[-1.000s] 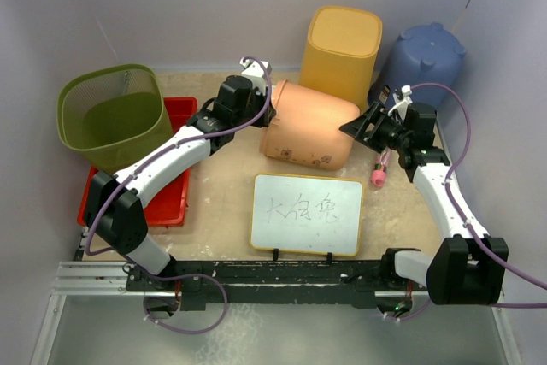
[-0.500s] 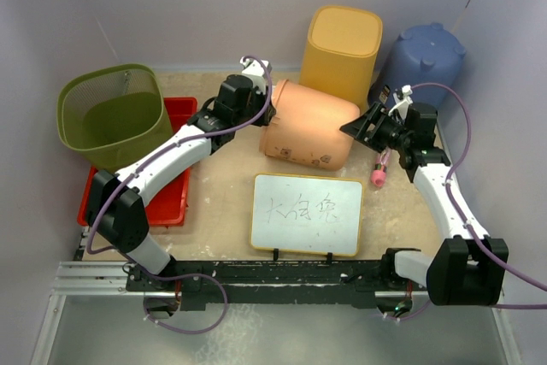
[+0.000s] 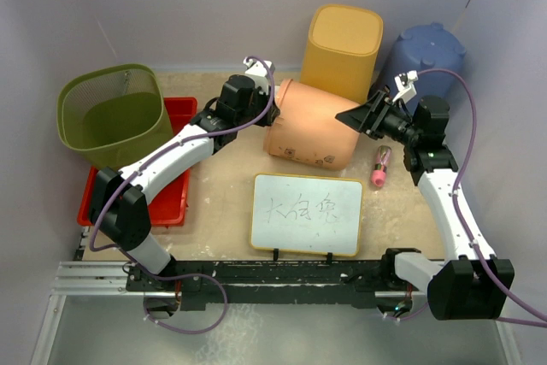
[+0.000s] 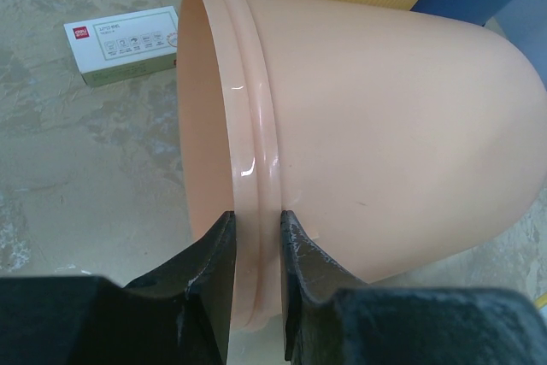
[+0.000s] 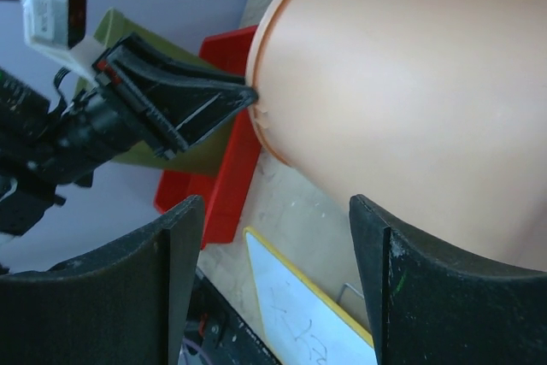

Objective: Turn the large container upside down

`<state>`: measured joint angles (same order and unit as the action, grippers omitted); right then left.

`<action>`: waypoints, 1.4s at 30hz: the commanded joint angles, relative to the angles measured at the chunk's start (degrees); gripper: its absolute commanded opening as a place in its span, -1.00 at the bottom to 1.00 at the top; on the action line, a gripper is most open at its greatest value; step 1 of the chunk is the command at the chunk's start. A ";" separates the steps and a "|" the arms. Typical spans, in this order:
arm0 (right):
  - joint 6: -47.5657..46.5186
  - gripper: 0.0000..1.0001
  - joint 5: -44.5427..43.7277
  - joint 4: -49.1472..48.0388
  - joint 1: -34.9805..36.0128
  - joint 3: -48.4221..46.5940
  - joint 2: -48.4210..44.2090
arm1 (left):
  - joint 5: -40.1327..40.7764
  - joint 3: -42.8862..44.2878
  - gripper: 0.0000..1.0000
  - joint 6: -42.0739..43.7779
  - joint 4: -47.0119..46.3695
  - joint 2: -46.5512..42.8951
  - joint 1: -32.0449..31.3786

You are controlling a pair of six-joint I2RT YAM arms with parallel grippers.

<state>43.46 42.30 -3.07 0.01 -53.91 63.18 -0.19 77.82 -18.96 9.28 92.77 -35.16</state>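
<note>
The left end effector [image 4: 255,232] is pinched on the rim of the peach container [image 3: 309,124], one finger inside, one outside. That container lies tipped on its side on the desk [image 3: 222,211], just behind the whiteboard [image 3: 306,214]. The right end effector [image 5: 275,207] stands open at its closed end. We'd want that end raised over the rim, with a firm left pinch, so the mouth lands flat.

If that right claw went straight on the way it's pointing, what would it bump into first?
Most likely the peach container, tipped on its side. The open right claw points at its rounded closed end; how much gap is left between them I cannot tell.
</note>
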 commanded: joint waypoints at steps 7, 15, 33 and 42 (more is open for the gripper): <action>-6.68 0.56 -15.82 14.63 -5.01 -3.10 3.73 | 0.40 -1.58 -0.81 0.37 2.58 -0.07 -0.35; -3.96 0.70 -0.29 -0.06 -5.64 0.51 8.01 | 0.46 -2.15 -0.81 0.36 2.94 0.34 -0.35; 12.81 0.70 14.02 -22.16 -5.64 6.30 4.70 | -0.76 -2.02 -0.80 -0.09 2.60 2.08 -0.35; 19.71 0.72 13.49 -27.41 -3.69 5.60 0.26 | -2.51 -2.70 -0.79 -1.63 1.31 2.64 -0.33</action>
<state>57.14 48.64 -21.32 -6.74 -46.35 66.24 2.61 76.66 -18.92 9.52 93.06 -33.80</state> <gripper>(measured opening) 0.859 0.197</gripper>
